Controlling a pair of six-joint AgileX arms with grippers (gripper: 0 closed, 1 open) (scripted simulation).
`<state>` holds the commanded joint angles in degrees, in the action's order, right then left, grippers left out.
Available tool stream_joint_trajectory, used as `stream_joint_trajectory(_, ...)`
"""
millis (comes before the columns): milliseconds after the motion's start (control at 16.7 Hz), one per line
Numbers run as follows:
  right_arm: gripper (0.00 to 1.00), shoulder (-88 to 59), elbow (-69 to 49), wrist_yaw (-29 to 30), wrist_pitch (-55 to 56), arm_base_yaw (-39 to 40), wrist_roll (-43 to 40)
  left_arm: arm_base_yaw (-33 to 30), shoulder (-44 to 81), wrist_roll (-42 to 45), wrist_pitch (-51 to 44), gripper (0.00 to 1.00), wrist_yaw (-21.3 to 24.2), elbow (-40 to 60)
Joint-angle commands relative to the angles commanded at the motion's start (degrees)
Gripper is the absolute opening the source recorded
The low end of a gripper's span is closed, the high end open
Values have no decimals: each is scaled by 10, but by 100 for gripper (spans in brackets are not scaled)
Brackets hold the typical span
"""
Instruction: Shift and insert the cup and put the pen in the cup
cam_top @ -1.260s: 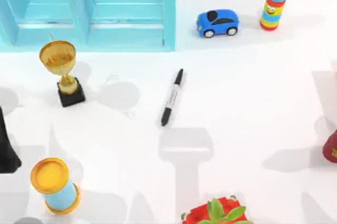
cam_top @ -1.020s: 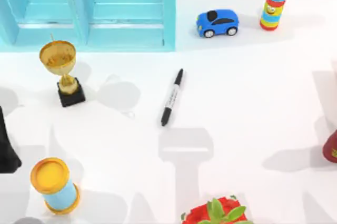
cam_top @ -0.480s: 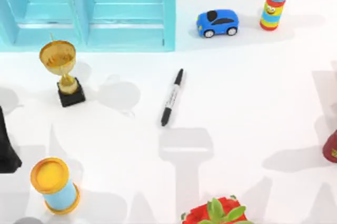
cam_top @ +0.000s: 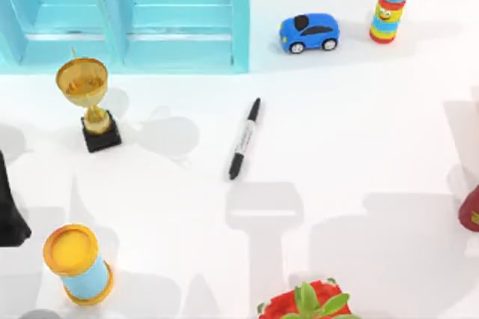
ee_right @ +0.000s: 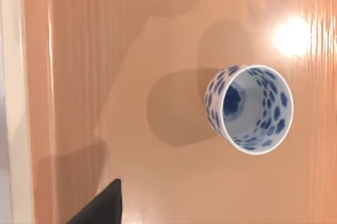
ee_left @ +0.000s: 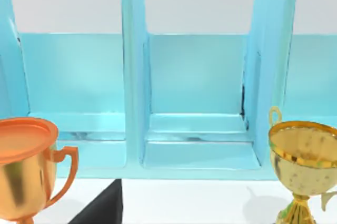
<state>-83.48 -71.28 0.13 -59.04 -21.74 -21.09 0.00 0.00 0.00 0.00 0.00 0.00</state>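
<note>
Top view: overhead, looking down at a slant at the white table (cam_top: 359,109), blue shelf unit (cam_top: 179,27) along the far edge. Left wrist view: low, close, facing level into the same shelf unit's bays (ee_left: 195,77), gold trophy (ee_left: 305,155) shared with the top view (cam_top: 86,90). Right wrist view: looking down, fairly near, onto the cup (ee_right: 248,108) on an orange-brown surface (ee_right: 105,50).

Cup (ee_right: 247,109) white, blue spots (orange-brown surface (ee_right: 131,50) beneath); pen (cam_top: 245,138) black, pale barrel; trophy (cam_top: 87,102) gold.

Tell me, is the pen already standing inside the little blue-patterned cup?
No. The pen lies flat on the white table in the top view, and the cup looks empty inside.
</note>
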Motion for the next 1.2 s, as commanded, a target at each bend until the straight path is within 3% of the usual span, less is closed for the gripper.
stream_joint_trajectory(480,100,-239,-217,0,-164,-63,-63,0,0,0,0,100,0,0)
stream_joint_trajectory(960,100,-247,-215,0,-160,-62,-64,0,0,0,0,100,0,0)
stream_joint_trajectory(1200,100,-263,-145,0,-73,-62,-63,0,0,0,0,100,0,0)
